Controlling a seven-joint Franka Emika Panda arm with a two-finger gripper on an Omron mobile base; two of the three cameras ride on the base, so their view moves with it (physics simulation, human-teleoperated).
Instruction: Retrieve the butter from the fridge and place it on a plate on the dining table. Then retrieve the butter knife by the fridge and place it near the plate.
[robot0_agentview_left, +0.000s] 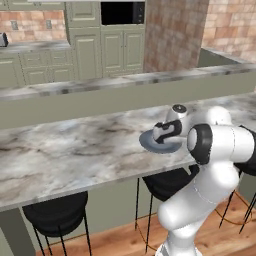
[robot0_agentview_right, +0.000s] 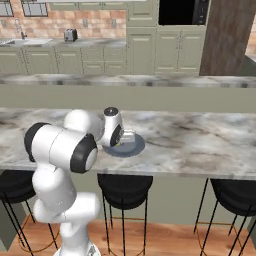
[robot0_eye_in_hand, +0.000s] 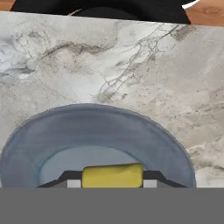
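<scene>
End effector (robot0_eye_in_hand: 112, 183) is seen closed on the butter (robot0_eye_in_hand: 112, 175), the yellow bar clamped between the two dark fingertips (robot0_eye_in_hand: 70, 179). Butter is held just over the inner well of the plate (robot0_eye_in_hand: 26, 148); contact with the plate cannot be told. Lower edge of butter and fingertips is cut off in the hand view.

From the base views the end effector (robot0_agentview_right: 126, 137) is largely masked by the wrist and arm; the butter is not made out there. Plate (robot0_agentview_left: 150, 145) sits on the bench (robot0_agentview_left: 60, 150) near its front edge, partly hidden by the hand (robot0_agentview_right: 137, 146).

No readable writing or labels found anywhere.

Bench top is grey-white veined marble (robot0_agentview_right: 200, 140). Black stools (robot0_agentview_left: 56, 214) are tucked below it, floor is wood. A raised marble ledge (robot0_agentview_left: 75, 86) runs behind. Beyond: pale green cabinets (robot0_agentview_right: 165, 50), brick wall (robot0_agentview_left: 175, 30), a dark wall oven (robot0_agentview_right: 182, 12), a toaster (robot0_agentview_right: 70, 35) on the far counter.
</scene>
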